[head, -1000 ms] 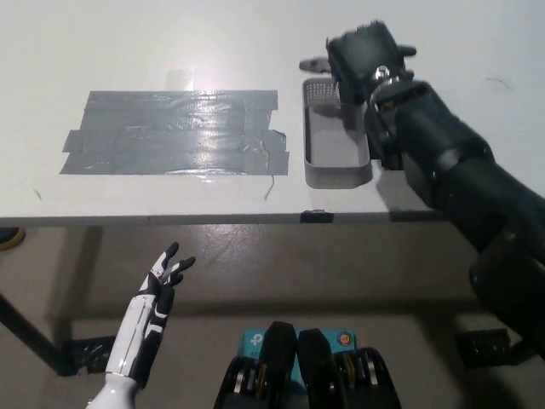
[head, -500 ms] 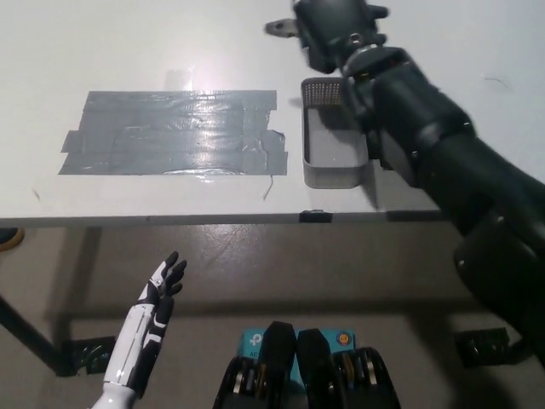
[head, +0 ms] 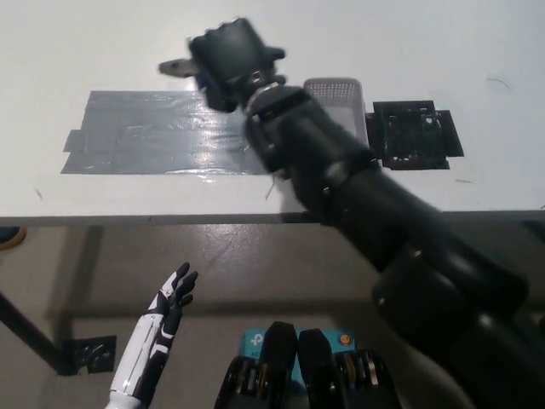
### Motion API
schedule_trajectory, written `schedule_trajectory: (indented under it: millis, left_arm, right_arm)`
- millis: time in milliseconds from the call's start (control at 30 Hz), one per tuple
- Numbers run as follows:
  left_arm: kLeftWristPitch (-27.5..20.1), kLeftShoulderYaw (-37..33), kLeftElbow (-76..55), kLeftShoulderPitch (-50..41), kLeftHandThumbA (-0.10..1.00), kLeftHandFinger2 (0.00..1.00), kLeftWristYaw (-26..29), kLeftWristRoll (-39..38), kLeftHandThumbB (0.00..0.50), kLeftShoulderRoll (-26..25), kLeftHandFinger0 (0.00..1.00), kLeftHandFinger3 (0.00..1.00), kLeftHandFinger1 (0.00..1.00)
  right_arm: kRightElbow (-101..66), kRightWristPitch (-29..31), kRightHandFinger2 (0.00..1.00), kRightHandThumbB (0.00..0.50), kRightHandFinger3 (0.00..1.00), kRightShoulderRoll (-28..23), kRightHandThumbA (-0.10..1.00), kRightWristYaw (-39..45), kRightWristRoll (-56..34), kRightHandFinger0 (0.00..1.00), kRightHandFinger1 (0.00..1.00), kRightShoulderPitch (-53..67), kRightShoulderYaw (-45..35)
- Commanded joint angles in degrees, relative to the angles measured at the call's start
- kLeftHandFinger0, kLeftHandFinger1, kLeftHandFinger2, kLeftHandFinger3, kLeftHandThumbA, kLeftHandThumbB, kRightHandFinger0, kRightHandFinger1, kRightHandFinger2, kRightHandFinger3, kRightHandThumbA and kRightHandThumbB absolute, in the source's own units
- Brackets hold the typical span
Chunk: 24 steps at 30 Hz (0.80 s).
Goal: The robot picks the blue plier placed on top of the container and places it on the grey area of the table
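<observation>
My black right hand (head: 232,60) is clamped on the blue plier (head: 180,67), whose tip pokes out at nine o'clock over the grey area (head: 145,136); releasing this high, I could bounce it off the tape.

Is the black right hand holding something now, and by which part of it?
Yes. The right hand is shut on the plier, gripping the handle end; only the metal jaw tip sticks out to its left. The left hand holds nothing.

Looks like a lab/test setup: plain white table (head: 477,183) w/ grey tape patch (head: 145,136), bare floor (head: 255,256).
</observation>
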State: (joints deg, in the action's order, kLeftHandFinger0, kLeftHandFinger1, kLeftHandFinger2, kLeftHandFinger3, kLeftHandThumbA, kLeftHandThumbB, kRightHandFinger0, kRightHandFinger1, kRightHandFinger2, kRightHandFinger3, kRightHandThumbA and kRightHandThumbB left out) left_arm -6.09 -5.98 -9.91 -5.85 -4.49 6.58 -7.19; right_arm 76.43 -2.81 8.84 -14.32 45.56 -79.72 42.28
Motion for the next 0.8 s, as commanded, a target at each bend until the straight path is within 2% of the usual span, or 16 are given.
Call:
schedule_trajectory:
  millis: [0, 167, 300, 333, 367, 400, 433, 533, 567, 600, 667, 767]
  left_arm:
    - [-1.75, -0.50, -2.24, -0.76, 1.00, 1.00, -0.47, 0.19, 0.144, 0.00, 1.00, 1.00, 1.00]
    - [-1.69, -1.04, -2.56, -0.51, 1.00, 1.00, -0.58, 0.98, 0.140, 0.25, 1.00, 1.00, 1.00]
    - [-1.79, -1.38, -2.74, -0.57, 1.00, 1.00, -0.56, 1.12, 0.134, 0.36, 1.00, 1.00, 1.00]
    - [-1.68, -1.49, -3.10, -0.24, 1.00, 1.00, -0.75, 0.72, 0.132, 0.48, 1.00, 1.00, 1.00]
    - [-1.51, -1.60, -3.33, -0.03, 1.00, 1.00, -0.83, 0.69, 0.139, 0.54, 1.00, 1.00, 1.00]
    - [-1.58, -1.69, -3.38, -0.15, 1.00, 1.00, -0.75, 0.85, 0.139, 0.60, 1.00, 1.00, 1.00]
    - [-1.77, -1.77, -3.35, -0.28, 1.00, 1.00, -0.62, 1.01, 0.140, 0.71, 1.00, 1.00, 1.00]
    - [-1.73, -1.80, -3.38, -0.29, 1.00, 1.00, -0.59, 1.01, 0.140, 0.69, 1.00, 1.00, 1.00]
    - [-1.96, -1.76, -3.42, 0.55, 1.00, 1.00, -0.37, 1.94, 0.125, 0.52, 1.00, 1.00, 1.00]
    - [-1.96, -1.67, -3.58, 0.78, 1.00, 1.00, -0.40, 1.91, 0.115, 0.39, 1.00, 1.00, 1.00]
    - [-2.28, -1.65, -3.52, 1.16, 1.00, 1.00, -0.32, 2.33, 0.105, 0.25, 1.00, 1.00, 1.00]
    - [-2.05, -1.77, -3.57, 1.54, 1.00, 1.00, -0.60, 2.23, 0.110, 0.18, 1.00, 1.00, 1.00]
  right_arm:
    - [1.49, 1.67, 0.13, 0.330, 0.50, 2.06, -0.10, -4.58, -1.33, 0.00, 0.00, -3.14, -1.70]
    - [3.22, 2.18, 0.15, 0.307, 0.49, 3.77, -0.10, -3.06, -1.76, 0.00, 0.00, -2.47, -2.31]
    - [3.75, 3.60, 0.12, 0.312, 0.47, 4.02, -0.10, -4.02, -1.75, 0.00, 0.00, -1.66, -2.59]
    - [4.07, 4.78, 0.29, 0.273, 0.74, 3.99, -0.10, -3.26, -2.93, 0.08, 0.12, -1.00, -3.72]
    - [4.39, 5.05, 0.74, 0.182, 1.00, 3.98, 0.11, 0.11, -4.39, 0.40, 0.53, -0.82, -5.06]
    - [4.63, 4.58, 1.00, 0.291, 1.00, 4.02, 0.45, 3.80, -5.43, 0.98, 1.00, -0.85, -6.21]
    - [4.87, 4.01, 1.00, 0.324, 1.00, 4.05, 0.56, 7.44, -6.39, 1.00, 1.00, -0.91, -7.41]
    - [4.86, 4.05, 1.00, 0.326, 1.00, 4.05, 0.56, 7.78, -6.07, 1.00, 1.00, -0.93, -7.95]
    - [5.34, 2.49, 1.00, 0.489, 1.00, 2.99, 0.76, 11.00, -8.33, 1.00, 1.00, -0.15, -10.36]
    - [5.45, 2.09, 1.00, 0.490, 1.00, 2.35, 0.79, 11.77, -8.67, 1.00, 1.00, 0.26, -11.01]
    - [5.49, 1.95, 1.00, 0.473, 1.00, 1.58, 0.80, 11.87, -8.33, 1.00, 1.00, 0.60, -11.32]
    - [5.27, 2.54, 1.00, 0.469, 1.00, 0.32, 0.84, 11.95, -7.91, 1.00, 1.00, 0.55, -11.24]
